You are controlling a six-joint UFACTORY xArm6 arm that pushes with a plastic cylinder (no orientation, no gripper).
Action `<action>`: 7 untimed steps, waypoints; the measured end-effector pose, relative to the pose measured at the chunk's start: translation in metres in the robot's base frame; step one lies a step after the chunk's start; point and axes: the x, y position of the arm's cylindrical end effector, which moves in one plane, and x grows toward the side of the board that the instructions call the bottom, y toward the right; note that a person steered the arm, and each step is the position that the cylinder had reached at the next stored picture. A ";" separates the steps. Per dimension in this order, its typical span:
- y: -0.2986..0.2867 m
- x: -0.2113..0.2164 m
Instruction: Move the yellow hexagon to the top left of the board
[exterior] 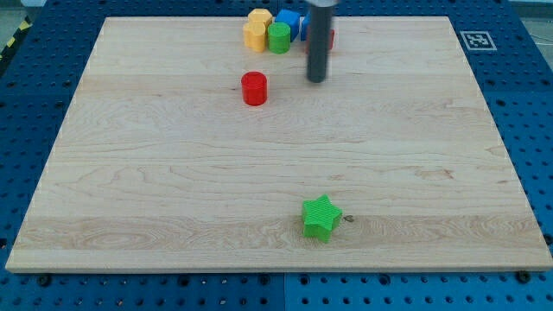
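Two yellow blocks sit touching near the view's top edge, one behind [260, 16] and one in front [253, 36]. The one behind is the hexagon. They are part of a tight cluster with a green cylinder [278, 38] and a blue block [289, 19]. My tip [317, 80] rests on the board below and to the right of this cluster, apart from the yellow blocks. The rod hides part of another blue block [305, 28] and a red block [332, 39].
A red cylinder [254, 89] stands alone to the left of my tip. A green star [320, 217] lies near the view's bottom edge, right of centre. The wooden board [130, 173] sits on a blue perforated table, with a marker tag [478, 40] at the top right.
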 end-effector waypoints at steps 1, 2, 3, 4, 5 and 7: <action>0.052 -0.024; 0.072 -0.060; 0.064 -0.111; 0.033 -0.141; 0.004 -0.142; -0.116 -0.142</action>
